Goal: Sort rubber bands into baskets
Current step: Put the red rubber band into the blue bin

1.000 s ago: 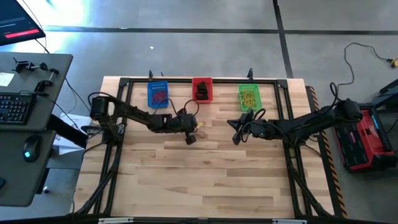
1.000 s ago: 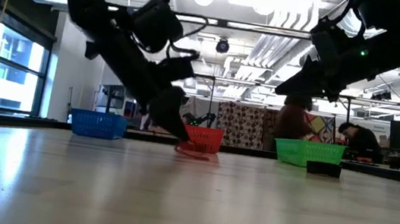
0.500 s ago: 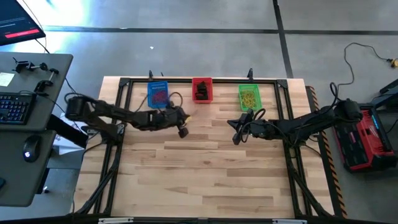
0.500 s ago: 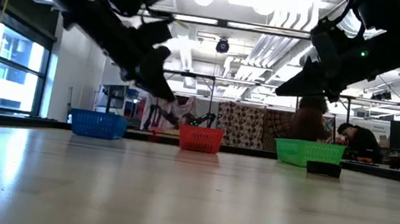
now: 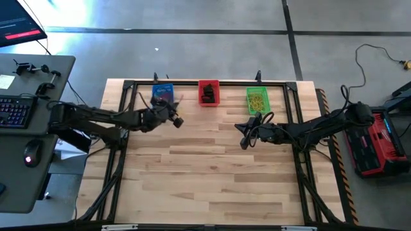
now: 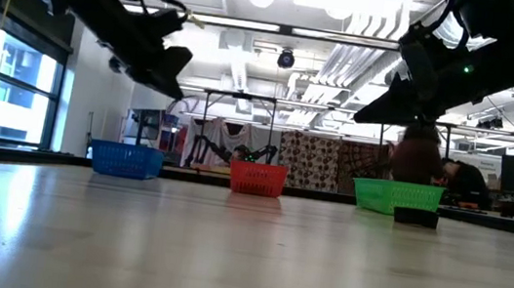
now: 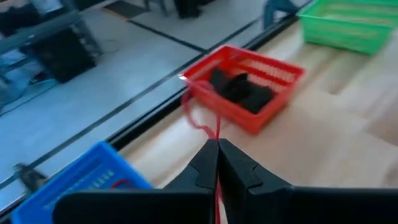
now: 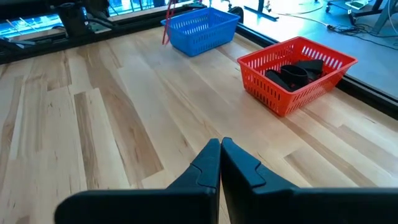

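Wooden boards make up the table (image 5: 212, 173), seen from above. Three baskets sit in a row along its far edge: blue basket (image 5: 163, 96), red basket (image 5: 208, 92), green basket (image 5: 257, 99). The left gripper (image 5: 176, 120) hangs just beside the blue one, likely to drop something in.

From table height, both arms are raised above the wood.

The left wrist camera shows shut fingers pinching a thin red rubber band (image 7: 200, 119).

The right gripper (image 8: 220, 149) is shut, holds nothing and waits, pointing left across the table in front of the red basket with black bands inside.
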Robot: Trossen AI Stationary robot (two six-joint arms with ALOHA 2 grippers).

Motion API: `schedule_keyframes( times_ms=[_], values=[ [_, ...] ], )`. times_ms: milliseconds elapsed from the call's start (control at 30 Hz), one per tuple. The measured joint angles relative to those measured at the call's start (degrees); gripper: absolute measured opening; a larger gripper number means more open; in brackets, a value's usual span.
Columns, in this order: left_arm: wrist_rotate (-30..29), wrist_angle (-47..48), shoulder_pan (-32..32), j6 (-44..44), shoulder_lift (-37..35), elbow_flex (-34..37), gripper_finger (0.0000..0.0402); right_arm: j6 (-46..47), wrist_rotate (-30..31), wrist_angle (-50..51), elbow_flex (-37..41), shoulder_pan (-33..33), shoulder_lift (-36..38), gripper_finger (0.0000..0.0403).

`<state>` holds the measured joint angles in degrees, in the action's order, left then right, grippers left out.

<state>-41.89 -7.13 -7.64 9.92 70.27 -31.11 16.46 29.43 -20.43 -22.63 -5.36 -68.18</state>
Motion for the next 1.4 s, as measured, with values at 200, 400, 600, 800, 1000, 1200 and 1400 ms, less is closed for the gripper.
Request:
schedule_keyframes(
  times_ms=[200,400,600,800,1000,1200,1400],
  values=[
    [-1.69,1.24,-5.79,0.43,-2.49,2.45,0.0000,0.01,-0.02,0.04,0.00,-0.01,0.00,0.0000],
    [-4.18,1.37,-10.71,1.11,-3.92,4.49,0.0000,-0.01,-0.02,0.04,0.00,-0.01,0.00,0.0000],
    [-4.63,-0.69,-14.77,-1.62,-3.96,4.52,0.0000,0.01,-0.02,0.04,0.00,-0.01,0.00,0.0000],
    [-0.79,-0.82,-19.28,-1.16,-3.86,4.52,0.0000,0.14,-0.02,0.04,0.00,-0.01,0.00,0.0000],
    [3.24,-0.98,-23.49,-0.99,-0.76,4.52,0.0000,0.06,-0.02,0.04,0.00,-0.01,0.00,0.0000],
    [8.80,-0.64,-27.24,-0.67,5.37,4.43,0.0000,0.02,-0.02,0.02,0.00,-0.01,0.00,0.0000],
    [19.35,5.28,-31.57,-2.04,8.93,0.79,0.0000,0.01,-0.02,0.00,0.00,-0.01,0.00,0.0000]
  ],
)
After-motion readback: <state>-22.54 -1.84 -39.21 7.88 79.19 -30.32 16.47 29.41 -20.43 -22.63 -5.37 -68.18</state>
